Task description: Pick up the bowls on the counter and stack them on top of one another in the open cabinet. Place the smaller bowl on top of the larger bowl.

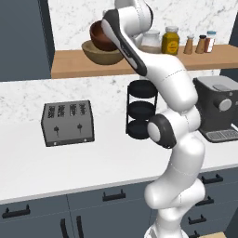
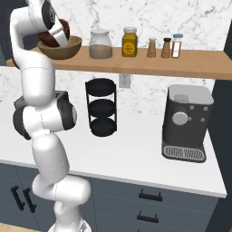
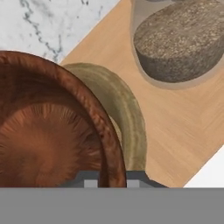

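On the open cabinet's wooden shelf (image 1: 69,65) stands the larger bowl (image 1: 100,56), wide and light tan. The smaller bowl (image 1: 99,35), dark reddish-brown, hangs tilted right over it, its lower side dipping into the tan bowl's mouth. My gripper (image 1: 108,36) is shut on the small bowl's rim. In the hand view the brown rim runs between the fingertips of my gripper (image 3: 114,181), the smaller bowl (image 3: 43,131) covers most of the larger bowl (image 3: 129,118), and shelf board (image 3: 175,118) lies beyond. From the right I see the smaller bowl (image 2: 61,31) above the larger bowl (image 2: 61,50).
A glass jar of grains (image 1: 151,42) stands on the shelf just right of the bowls, then a yellow jar (image 1: 170,41) and small shakers (image 1: 200,44). On the counter (image 1: 93,162) are a toaster (image 1: 67,123), a black three-tier rack (image 1: 141,109) and a coffee machine (image 1: 218,107).
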You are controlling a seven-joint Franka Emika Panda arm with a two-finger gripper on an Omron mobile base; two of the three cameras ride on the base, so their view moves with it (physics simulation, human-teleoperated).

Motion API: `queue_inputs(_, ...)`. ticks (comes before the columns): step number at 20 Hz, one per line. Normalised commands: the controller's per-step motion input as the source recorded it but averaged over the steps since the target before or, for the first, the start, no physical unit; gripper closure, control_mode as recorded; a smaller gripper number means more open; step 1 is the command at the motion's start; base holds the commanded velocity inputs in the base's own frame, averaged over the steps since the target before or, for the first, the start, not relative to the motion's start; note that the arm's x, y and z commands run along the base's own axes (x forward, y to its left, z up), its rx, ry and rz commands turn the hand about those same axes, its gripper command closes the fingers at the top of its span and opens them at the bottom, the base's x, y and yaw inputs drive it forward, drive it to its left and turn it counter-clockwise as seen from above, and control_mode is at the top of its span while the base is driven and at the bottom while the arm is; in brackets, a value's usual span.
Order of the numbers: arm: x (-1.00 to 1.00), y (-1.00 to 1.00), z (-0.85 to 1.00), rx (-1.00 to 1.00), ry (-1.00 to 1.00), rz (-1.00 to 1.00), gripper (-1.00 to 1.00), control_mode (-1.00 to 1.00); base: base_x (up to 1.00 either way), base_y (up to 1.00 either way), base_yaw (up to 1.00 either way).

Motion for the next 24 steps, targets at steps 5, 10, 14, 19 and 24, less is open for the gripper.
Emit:
queue_inputs(5,0.18,0.00,-0.12,-0.01,0.01,0.00,1.00,-1.00,0.00,0.00,0.00)
queue_inputs(10,0.33,0.01,-0.02,0.00,0.00,0.00,1.00,-1.00,0.00,0.00,0.00)
queue_inputs(14,0.24,0.00,-0.02,0.00,0.00,0.00,1.00,-1.00,0.00,0.00,0.00)
queue_inputs(19,0.00,0.00,-0.03,0.00,0.03,0.00,1.00,-1.00,0.00,0.00,0.00)
queue_inputs(24,0.00,0.00,0.00,0.00,0.01,0.00,1.00,-1.00,0.00,0.00,0.00)
